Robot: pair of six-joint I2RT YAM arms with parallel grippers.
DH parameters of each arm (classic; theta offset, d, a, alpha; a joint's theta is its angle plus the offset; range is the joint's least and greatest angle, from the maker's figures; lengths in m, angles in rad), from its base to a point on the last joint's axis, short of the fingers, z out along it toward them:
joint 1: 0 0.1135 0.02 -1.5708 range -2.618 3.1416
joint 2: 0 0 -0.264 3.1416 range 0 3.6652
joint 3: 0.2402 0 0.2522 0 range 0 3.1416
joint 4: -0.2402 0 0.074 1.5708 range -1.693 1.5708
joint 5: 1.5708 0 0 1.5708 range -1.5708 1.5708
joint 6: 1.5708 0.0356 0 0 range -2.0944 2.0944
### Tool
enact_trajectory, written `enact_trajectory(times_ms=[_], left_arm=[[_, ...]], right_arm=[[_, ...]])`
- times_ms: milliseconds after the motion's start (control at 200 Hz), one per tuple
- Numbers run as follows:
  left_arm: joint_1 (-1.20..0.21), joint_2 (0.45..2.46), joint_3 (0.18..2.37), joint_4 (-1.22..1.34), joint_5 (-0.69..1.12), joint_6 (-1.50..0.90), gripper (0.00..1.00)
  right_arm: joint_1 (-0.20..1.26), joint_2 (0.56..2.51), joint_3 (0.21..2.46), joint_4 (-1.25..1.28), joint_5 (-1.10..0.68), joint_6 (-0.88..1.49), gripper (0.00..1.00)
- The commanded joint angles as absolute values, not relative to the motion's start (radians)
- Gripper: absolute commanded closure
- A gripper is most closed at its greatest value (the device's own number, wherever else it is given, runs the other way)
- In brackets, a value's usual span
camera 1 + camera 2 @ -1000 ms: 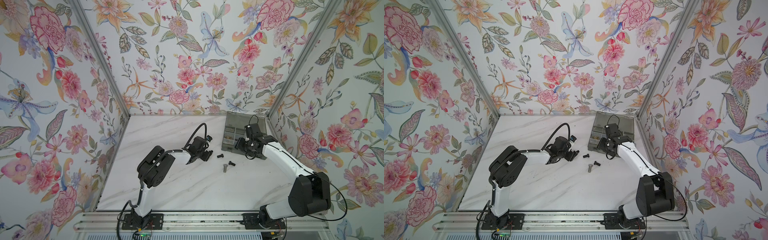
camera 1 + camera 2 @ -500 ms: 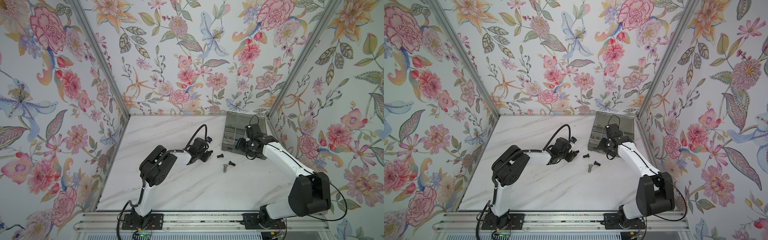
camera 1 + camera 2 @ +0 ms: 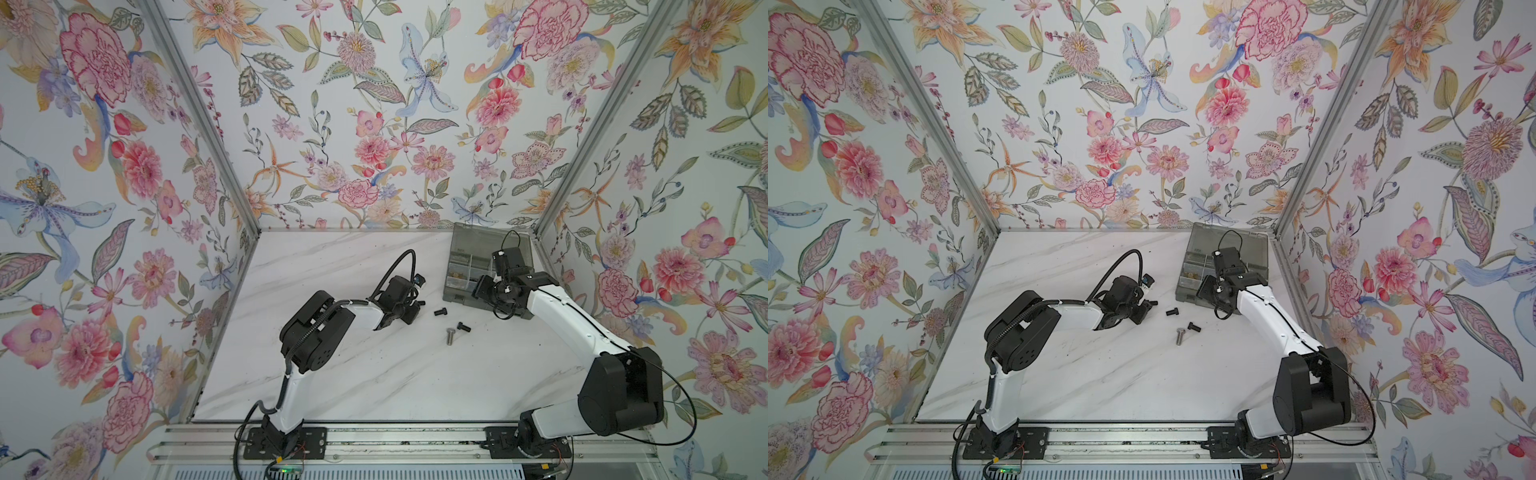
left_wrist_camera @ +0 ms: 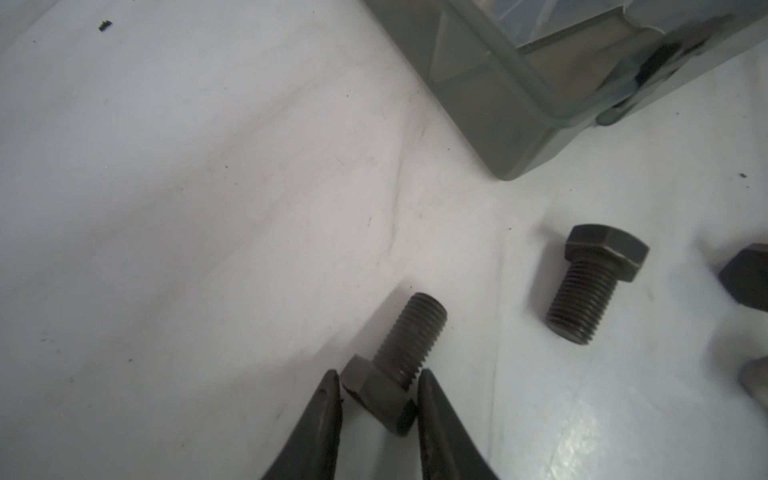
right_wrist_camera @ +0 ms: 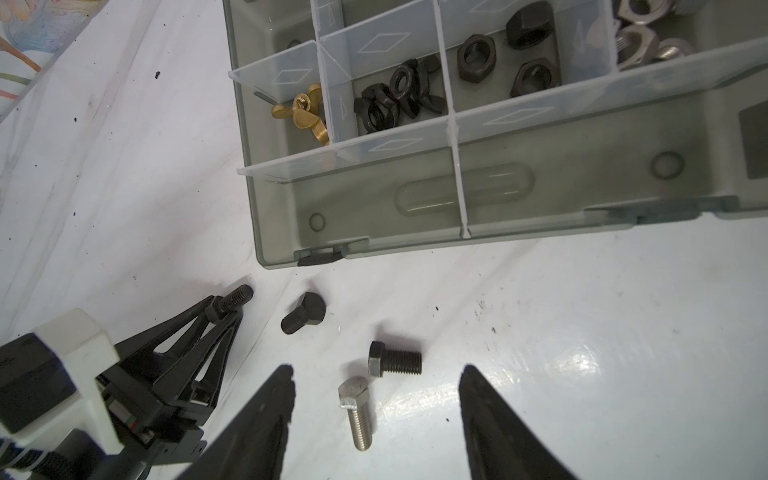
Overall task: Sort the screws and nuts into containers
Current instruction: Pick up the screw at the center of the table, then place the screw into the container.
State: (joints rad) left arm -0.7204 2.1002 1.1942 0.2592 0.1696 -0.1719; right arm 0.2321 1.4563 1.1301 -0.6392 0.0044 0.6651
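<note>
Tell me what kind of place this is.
Likely a robot test cell rather than a home: floral wall panels set in aluminium framing, a left arm and right arm mounted on a rail, and a marble-look tabletop with an organizer box and loose screws.

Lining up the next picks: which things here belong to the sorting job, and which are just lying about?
Job: gripped black bolt in the left gripper; two loose black bolts; silver bolt; box with sorted nuts.
Lying about: black specks on the table.
</note>
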Motion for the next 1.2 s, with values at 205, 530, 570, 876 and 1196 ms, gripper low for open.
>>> enact_trajectory(times_ms=[205, 530, 570, 876, 1196], left_arm=[[-0.733, 2.04, 1.202, 0.316, 0.144, -0.145, 0.86], [-0.732, 2.005, 1.25, 0.351, 0.245, -0.167, 0.94], [-0.732, 1.994, 1.263, 0.365, 0.265, -0.172, 0.95], [-0.732, 2.09, 1.52, 0.44, 0.442, -0.233, 0.97], [-0.734, 2.307, 1.737, 0.529, 0.566, -0.352, 0.98]], right_arm=[[0.17, 1.364, 1.094, -0.655, -0.028, 0.64, 0.34], [0.116, 1.324, 1.065, -0.654, -0.043, 0.628, 0.34], [0.11, 1.32, 1.062, -0.655, -0.045, 0.626, 0.34], [0.058, 1.277, 1.031, -0.655, -0.048, 0.623, 0.34], [0.023, 1.252, 1.017, -0.658, -0.069, 0.613, 0.34]])
